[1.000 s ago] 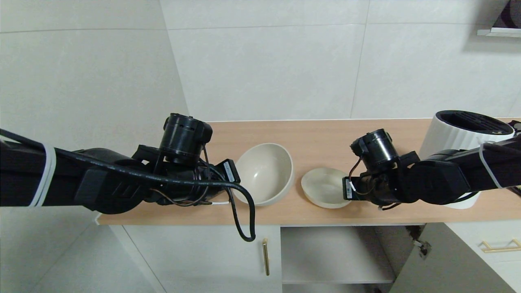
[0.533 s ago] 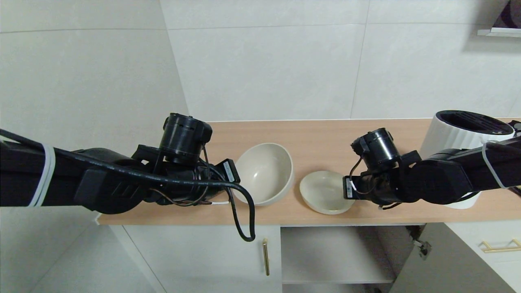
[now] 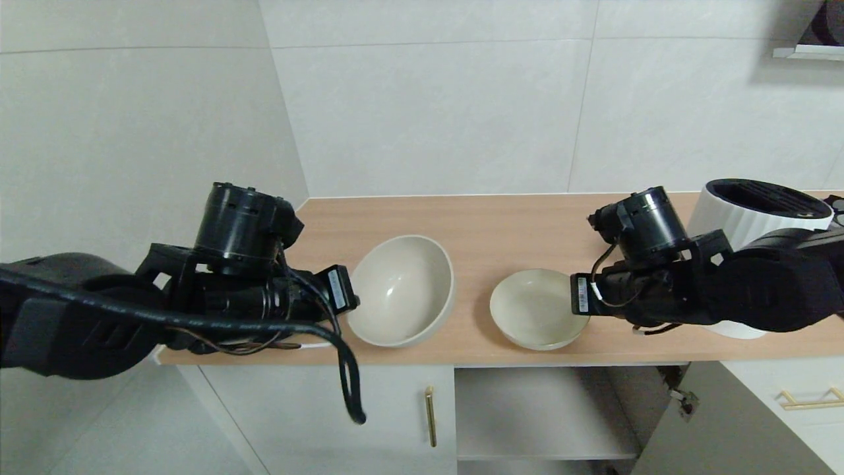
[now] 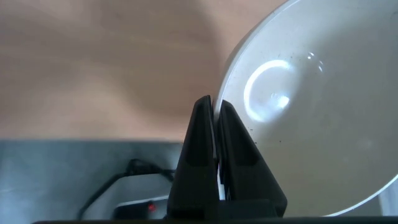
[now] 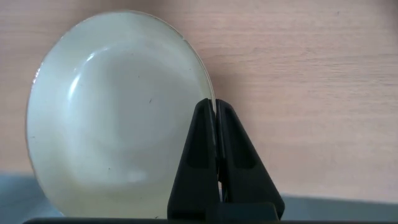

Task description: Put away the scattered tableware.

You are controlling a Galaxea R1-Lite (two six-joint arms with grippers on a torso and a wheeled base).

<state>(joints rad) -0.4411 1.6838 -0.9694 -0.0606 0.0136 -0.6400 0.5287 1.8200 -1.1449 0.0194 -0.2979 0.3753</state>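
White wall tiles stand behind a wooden tabletop [image 3: 514, 224]. Near its front edge are two pale bowls, side by side but apart: the large bowl [image 3: 402, 290] on the left and the small bowl [image 3: 533, 309] on the right. Both are tilted, with the hollow side up and toward the robot. I cannot tell if they touch the wood.

The left end effector [image 4: 214, 107] is closed on the rim of the large bowl, at its outer left side. The right end effector [image 5: 216, 107] pinches the rim of the small bowl, at its outer right side.

Below the tabletop, an open cabinet compartment [image 3: 541, 415] with a shelf lies directly under the small bowl. I therefore judge the right arm to be nearer to it. The large bowl would have to go down and to the right.
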